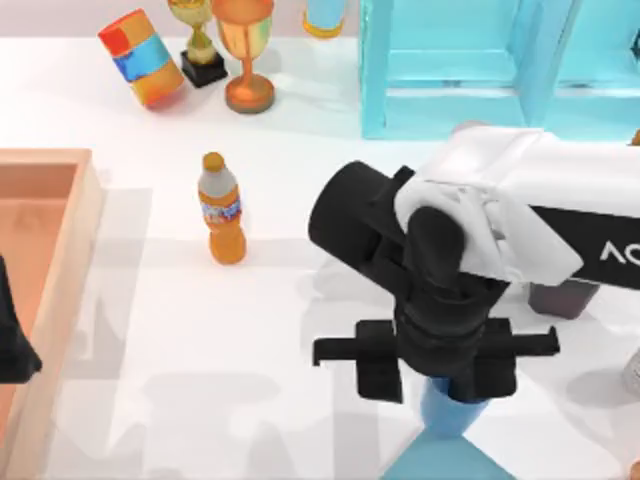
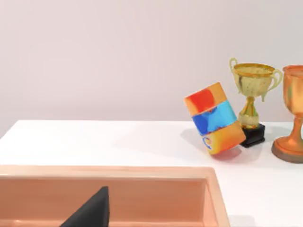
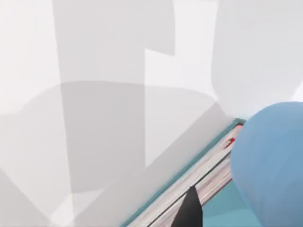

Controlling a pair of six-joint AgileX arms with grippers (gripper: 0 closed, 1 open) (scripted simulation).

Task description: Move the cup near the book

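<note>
My right gripper (image 1: 437, 372) pinches the small plain sky-blue cylindrical cup (image 1: 450, 408) upright, hanging just below my fingers, low enough to set down without tipping. The flat teal-blue book (image 1: 440, 462) with white page edge lies directly beneath it. My left gripper (image 1: 12, 345) idles over the wooden tray (image 1: 70, 260); its fingers I cannot tell.

— What is cut off at six o'clock in the top view?
— The book (image 1: 445, 462): one pointed corner clears the edge.
— And the cup (image 1: 447, 408)?
— The right gripper (image 1: 437, 372) covers its upper part; its finger gap cannot be judged.
</note>
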